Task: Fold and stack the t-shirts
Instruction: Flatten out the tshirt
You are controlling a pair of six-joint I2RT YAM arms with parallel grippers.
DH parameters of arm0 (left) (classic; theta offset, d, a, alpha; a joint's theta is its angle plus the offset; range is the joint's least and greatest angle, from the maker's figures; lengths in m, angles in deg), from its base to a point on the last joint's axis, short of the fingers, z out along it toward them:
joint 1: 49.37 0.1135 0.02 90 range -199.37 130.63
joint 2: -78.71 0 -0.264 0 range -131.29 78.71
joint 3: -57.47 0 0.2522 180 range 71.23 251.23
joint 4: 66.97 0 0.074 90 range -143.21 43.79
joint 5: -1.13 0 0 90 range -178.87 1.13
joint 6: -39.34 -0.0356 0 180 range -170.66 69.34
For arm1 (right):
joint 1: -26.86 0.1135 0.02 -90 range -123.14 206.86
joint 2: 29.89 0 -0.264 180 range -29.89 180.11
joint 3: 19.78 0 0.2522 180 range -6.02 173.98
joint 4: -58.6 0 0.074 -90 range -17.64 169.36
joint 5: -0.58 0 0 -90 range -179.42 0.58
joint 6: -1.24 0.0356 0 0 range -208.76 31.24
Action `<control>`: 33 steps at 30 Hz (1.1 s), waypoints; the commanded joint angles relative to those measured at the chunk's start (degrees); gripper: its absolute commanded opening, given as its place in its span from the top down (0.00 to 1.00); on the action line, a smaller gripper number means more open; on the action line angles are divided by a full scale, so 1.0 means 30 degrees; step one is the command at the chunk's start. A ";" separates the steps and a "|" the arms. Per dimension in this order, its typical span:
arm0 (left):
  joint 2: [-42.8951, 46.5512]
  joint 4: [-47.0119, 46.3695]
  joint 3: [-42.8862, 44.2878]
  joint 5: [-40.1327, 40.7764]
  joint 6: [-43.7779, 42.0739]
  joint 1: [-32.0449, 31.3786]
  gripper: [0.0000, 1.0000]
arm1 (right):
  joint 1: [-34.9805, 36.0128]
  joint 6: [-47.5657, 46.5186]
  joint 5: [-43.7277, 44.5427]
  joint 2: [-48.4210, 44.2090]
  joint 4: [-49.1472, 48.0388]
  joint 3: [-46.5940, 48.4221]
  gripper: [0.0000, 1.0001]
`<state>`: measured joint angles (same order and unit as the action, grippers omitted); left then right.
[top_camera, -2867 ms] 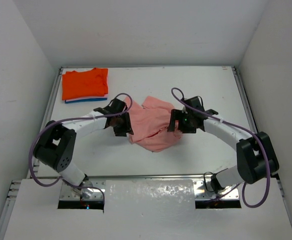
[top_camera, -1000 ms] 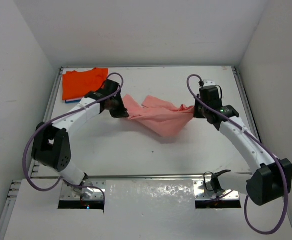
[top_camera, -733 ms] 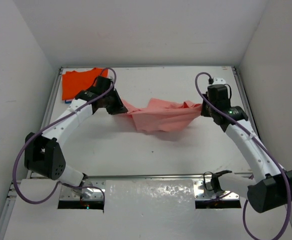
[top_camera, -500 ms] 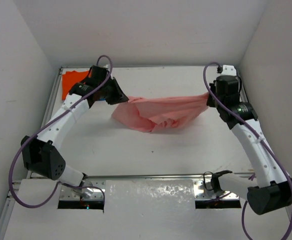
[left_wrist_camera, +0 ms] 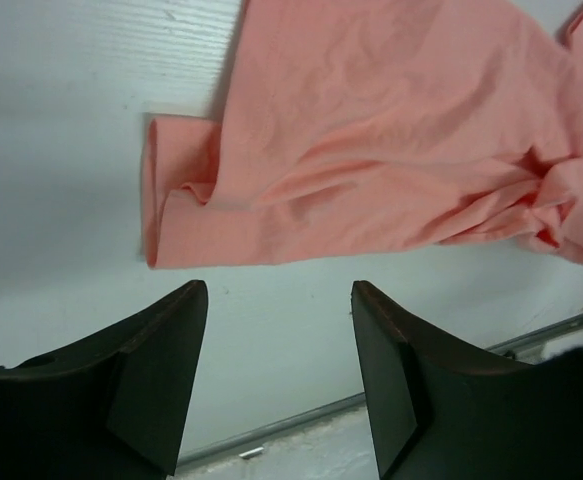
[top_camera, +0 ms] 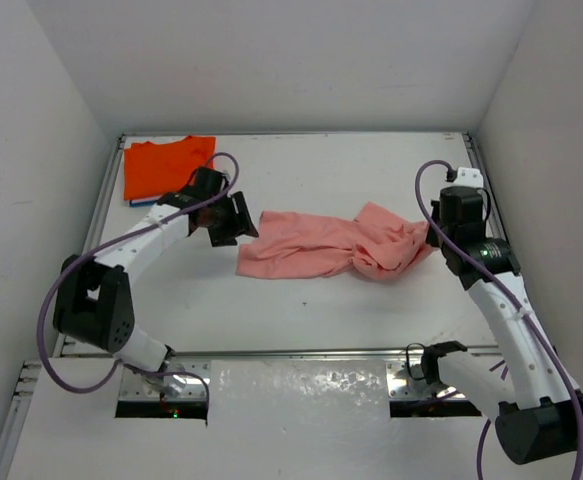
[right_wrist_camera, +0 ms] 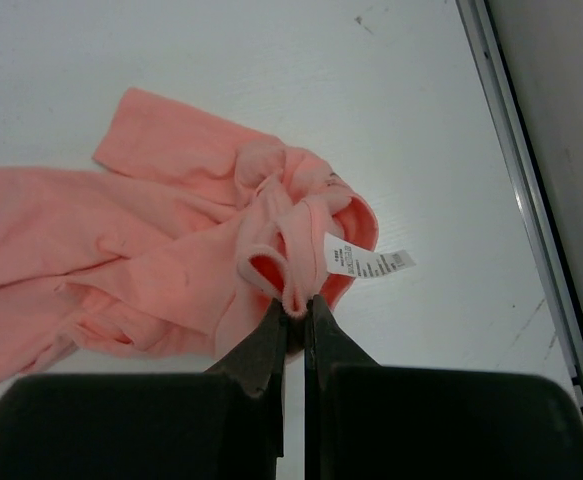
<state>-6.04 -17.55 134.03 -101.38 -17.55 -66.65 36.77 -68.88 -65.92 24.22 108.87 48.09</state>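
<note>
One pink t-shirt [top_camera: 321, 245] — left jaws agape beside it, right jaws tight on its edge.

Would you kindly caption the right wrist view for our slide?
Shut right gripper pinching a fold of the salmon-pink t-shirt near its white label.

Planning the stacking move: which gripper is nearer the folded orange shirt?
Left. The left gripper hangs open just right of the orange shirt, not touching; the right gripper is across the table, shut on the pink shirt.
</note>
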 commanded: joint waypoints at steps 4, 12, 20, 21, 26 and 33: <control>-0.2505 -0.3446 -0.0721 0.0536 -0.2419 -0.1652 0.41 | 0.0007 0.0317 -0.0276 -0.0428 -0.0394 -0.0779 1.00; -0.7985 -0.2010 0.5546 0.3556 -0.2743 -0.1858 0.39 | 0.0007 0.0727 0.1010 -0.2301 0.0982 -0.2945 1.00; -1.0301 -0.3831 0.8241 0.2268 -0.4354 -0.1858 0.38 | 0.0007 0.2104 0.0543 -0.3943 0.1920 -0.5113 0.90; -1.1030 -0.3366 0.8679 0.2325 -0.4470 -0.1858 0.38 | 0.0007 0.2133 0.0601 -0.3973 0.2037 -0.5145 0.85; -1.2500 -0.2512 0.9885 0.2033 -0.4735 -0.1858 0.39 | 0.0036 0.2630 0.1129 -0.3768 0.2595 -0.4707 0.48; -1.1861 -0.2893 0.9475 0.1388 -0.4413 -0.1858 0.99 | 0.0007 0.2079 0.1949 -0.1459 0.1835 -0.3359 0.30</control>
<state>-44.64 -25.53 161.88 -95.68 -30.76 -71.92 36.77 -61.51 -62.27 16.78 117.22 34.89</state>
